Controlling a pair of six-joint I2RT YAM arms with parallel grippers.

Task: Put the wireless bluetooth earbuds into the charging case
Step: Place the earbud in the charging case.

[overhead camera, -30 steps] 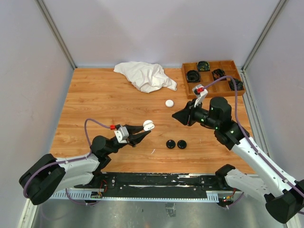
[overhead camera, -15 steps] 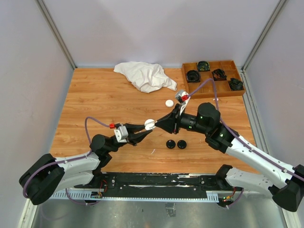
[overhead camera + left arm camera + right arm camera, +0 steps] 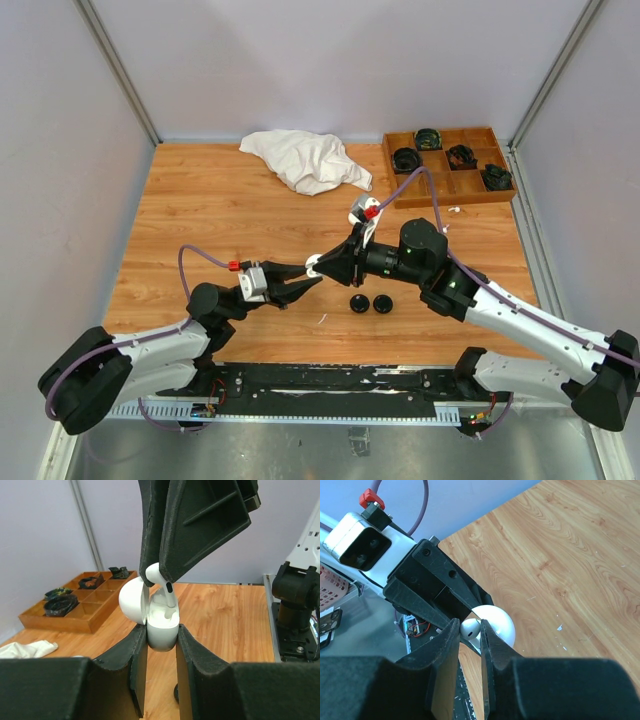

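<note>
From above, my left pincer (image 3: 308,274) and my right pincer (image 3: 322,267) meet tip to tip over the middle of the worktop (image 3: 200,220). The white charging case (image 3: 313,265) sits between them, raised off the wood. Two black round pieces (image 3: 370,303) lie just beside each other near the front edge. A white cloth (image 3: 305,160) and a wooden tray (image 3: 450,165) lie at the back.

Through my left wrist camera, my left pincer (image 3: 161,634) is closed narrowly on the lower half of the charging case (image 3: 162,627), one finger on each side. The case stands upright with its lid (image 3: 132,600) swung open to the left. My right pincer (image 3: 158,576) comes down from above, nearly shut, pinching a white earbud (image 3: 162,580). The earbud's stem points down into the open case.

Through my right wrist camera, my right pincer (image 3: 468,630) shows its fingers squeezed onto the earbud (image 3: 468,628). The rounded charging case (image 3: 495,622) is right behind it, held by my left pincer (image 3: 462,605).
</note>
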